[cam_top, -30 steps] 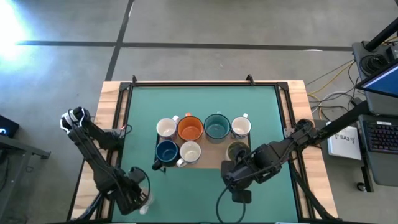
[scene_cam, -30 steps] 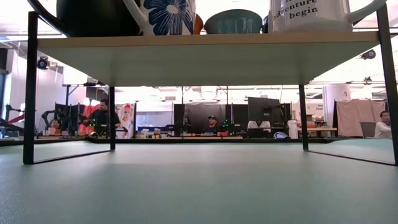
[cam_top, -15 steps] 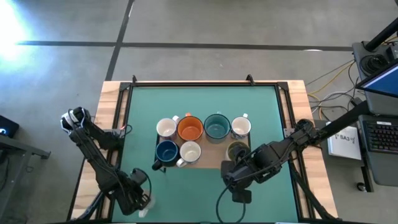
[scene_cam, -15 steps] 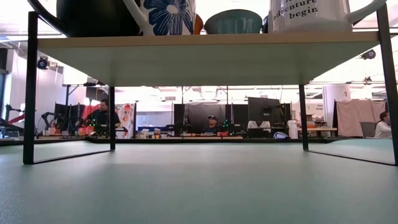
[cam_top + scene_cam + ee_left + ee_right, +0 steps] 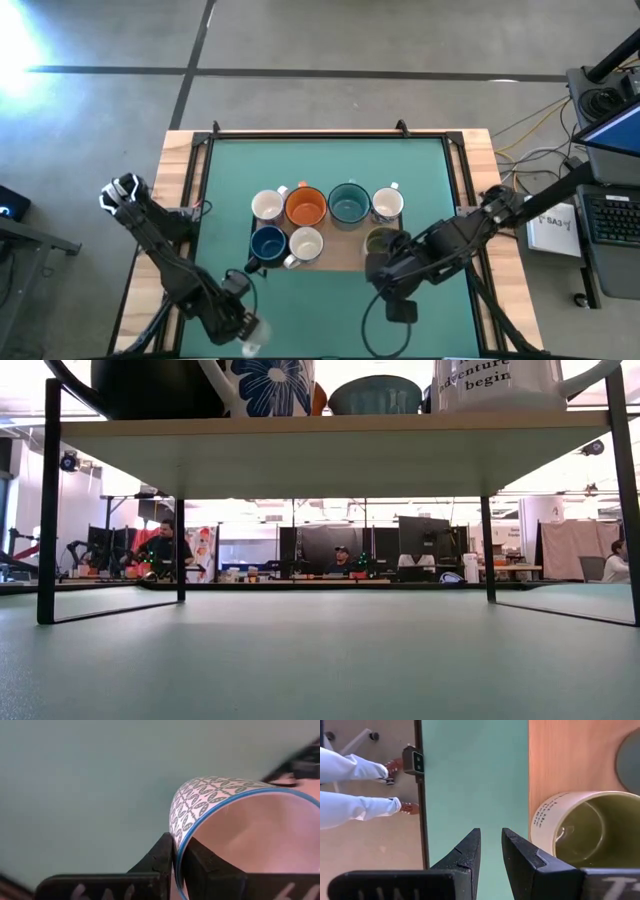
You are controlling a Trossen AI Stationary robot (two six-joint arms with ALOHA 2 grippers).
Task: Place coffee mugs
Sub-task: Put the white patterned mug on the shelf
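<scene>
Left claw point(image 5: 177, 862), at the bench's point(image 5: 230, 190) 7 o'clock corner, is clenched on the patterned mug's point(image 5: 200, 802) blue rim (a thin-wall pinch suits lifting). Right claw point(image 5: 490, 852) hovers released beside the olive mug point(image 5: 580, 832), shelf's point(image 5: 335, 252) 4 o'clock. Readable: "adventure begin" on the white mug point(image 5: 490, 385).

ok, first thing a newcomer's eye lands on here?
The cluster of coffee mugs on a small wooden shelf at the table's middle, orange and teal standing out. Then the left gripper at the near left edge, shut on a patterned mug's rim. The right gripper hovers beside the olive-lined mug.
</scene>
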